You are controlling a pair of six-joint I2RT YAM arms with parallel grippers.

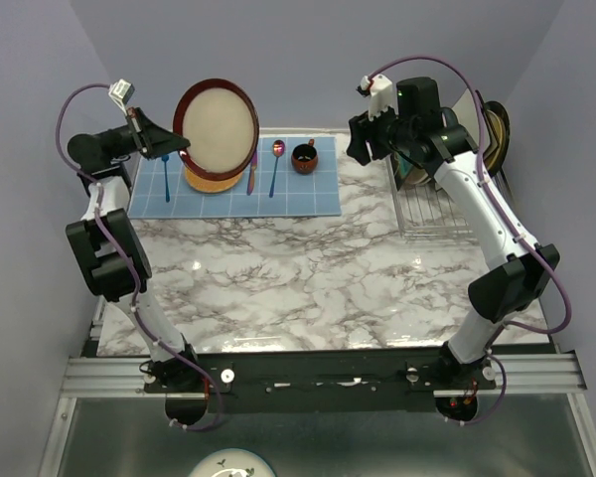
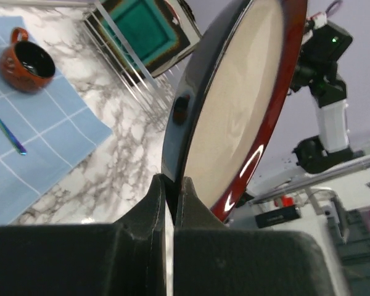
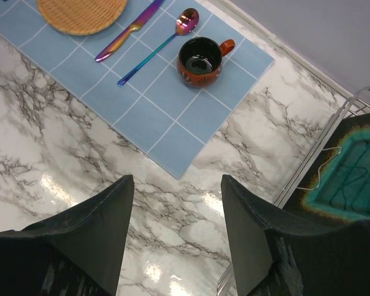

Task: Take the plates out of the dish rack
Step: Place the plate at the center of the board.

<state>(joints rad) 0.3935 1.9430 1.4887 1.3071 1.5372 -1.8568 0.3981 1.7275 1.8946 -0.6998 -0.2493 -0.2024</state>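
Observation:
My left gripper is shut on the lower edge of a round cream plate with a dark-red rim. It holds the plate on edge above the orange mat at the back left. In the left wrist view the fingertips pinch the plate's rim. The dish rack stands at the back right, with a teal square plate and a dark gold-rimmed plate in it. My right gripper hovers open just left of the rack, with nothing between its fingers.
A blue tiled placemat lies at the back. On it are an orange woven mat, a knife, a spoon, a blue fork and a dark-red cup. A flowered plate lies below the table's near edge.

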